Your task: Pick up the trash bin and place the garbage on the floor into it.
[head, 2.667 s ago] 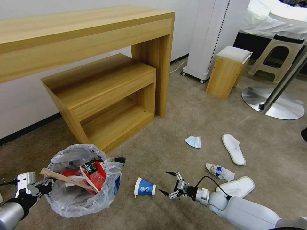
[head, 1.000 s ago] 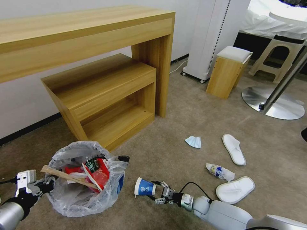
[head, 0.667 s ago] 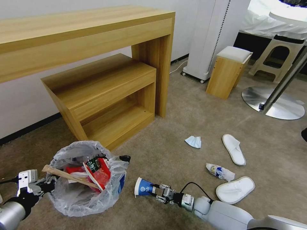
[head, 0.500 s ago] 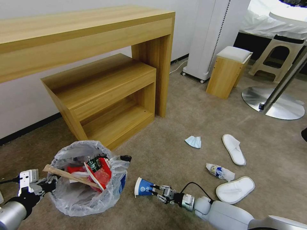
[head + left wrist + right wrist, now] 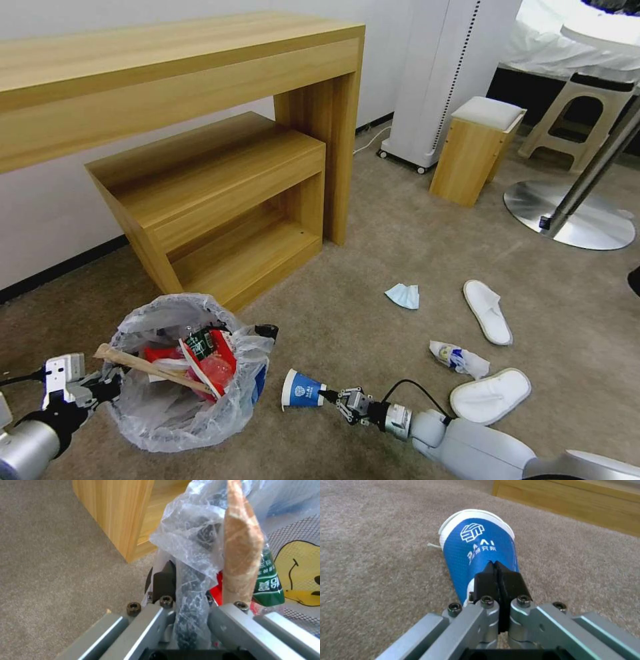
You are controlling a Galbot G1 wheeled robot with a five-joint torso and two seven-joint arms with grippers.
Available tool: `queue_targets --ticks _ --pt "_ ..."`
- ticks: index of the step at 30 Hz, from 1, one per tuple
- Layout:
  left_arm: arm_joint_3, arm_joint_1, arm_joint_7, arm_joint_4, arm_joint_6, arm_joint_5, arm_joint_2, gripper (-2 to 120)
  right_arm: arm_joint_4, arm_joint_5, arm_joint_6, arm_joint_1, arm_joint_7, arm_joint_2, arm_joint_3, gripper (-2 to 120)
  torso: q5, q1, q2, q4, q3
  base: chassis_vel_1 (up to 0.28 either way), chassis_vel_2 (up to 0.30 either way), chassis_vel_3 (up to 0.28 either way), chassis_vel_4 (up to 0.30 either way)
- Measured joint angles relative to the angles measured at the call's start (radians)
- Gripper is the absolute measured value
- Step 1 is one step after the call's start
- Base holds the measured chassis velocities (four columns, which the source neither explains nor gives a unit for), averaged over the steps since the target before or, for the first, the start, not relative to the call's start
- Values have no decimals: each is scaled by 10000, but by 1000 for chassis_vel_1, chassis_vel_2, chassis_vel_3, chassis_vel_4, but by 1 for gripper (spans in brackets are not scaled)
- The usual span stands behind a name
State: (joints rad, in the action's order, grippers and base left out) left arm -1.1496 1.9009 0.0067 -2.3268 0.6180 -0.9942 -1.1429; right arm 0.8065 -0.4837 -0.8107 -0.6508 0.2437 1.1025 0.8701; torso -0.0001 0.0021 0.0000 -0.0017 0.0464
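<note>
Trash bin: the trash bin [image 5: 190,387] sat on the floor [image 5: 347,313] at about 8 o'clock in the head view, its crinkly clear liner bulging over the rim, a blue patch showing on its right side.
Bin contents: a wooden stick [image 5: 150,369] lay across the mouth, with red wrappers [image 5: 210,357] piled beside it.
Left gripper: the left gripper [image 5: 100,390] reached in from 8 o'clock, its fingers pinched on the bin's rim and liner; in the left wrist view the dark rim and plastic [image 5: 191,600] ran between the two jaws.
Right gripper: the right gripper [image 5: 331,398] lay low over the carpet at 6 o'clock, fingers pressed together on the base edge of the paper cup [image 5: 301,389]; in the right wrist view the black fingertips [image 5: 498,578] met on the cup's lower wall.
Paper cup: blue and white, on its side, mouth turned toward the bin, just right of it.
Nearby litter: a crumpled white and blue wrapper [image 5: 459,359] lay at 4 o'clock, with one white slipper [image 5: 490,395] close behind the right arm.
Farther litter: a second white slipper [image 5: 488,311] and a light-blue mask [image 5: 403,295] lay toward 3 o'clock, apart from each other.
Background: a wooden desk [image 5: 187,60] with a low shelf unit [image 5: 227,200] stood at 11 o'clock, and a small wooden stool [image 5: 475,150] at 1 o'clock.
</note>
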Motion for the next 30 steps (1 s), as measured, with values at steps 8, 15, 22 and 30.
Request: queue_targets --ticks 8,15,22,30 --pt "18 -26 14 61 -15 38 -4 0 161 26 1 110 -16 -29 -22 11 1 0 0 1 0 0 0 0 0" --pt "31 -33 43 113 -57 94 -19 0 231 42 1 174 -31 -54 -23 39 1 0 -1 1 0 0 0 0 0" --pt "40 -69 48 101 -64 73 15 0 97 100 3 133 -31 17 7 65 0 0 0 0 0 0 0 0 0" --pt "-79 -23 47 65 -64 -2 75 0 -150 131 7 116 -29 272 159 93 -1 0 0 0 0 0 0 0 0"
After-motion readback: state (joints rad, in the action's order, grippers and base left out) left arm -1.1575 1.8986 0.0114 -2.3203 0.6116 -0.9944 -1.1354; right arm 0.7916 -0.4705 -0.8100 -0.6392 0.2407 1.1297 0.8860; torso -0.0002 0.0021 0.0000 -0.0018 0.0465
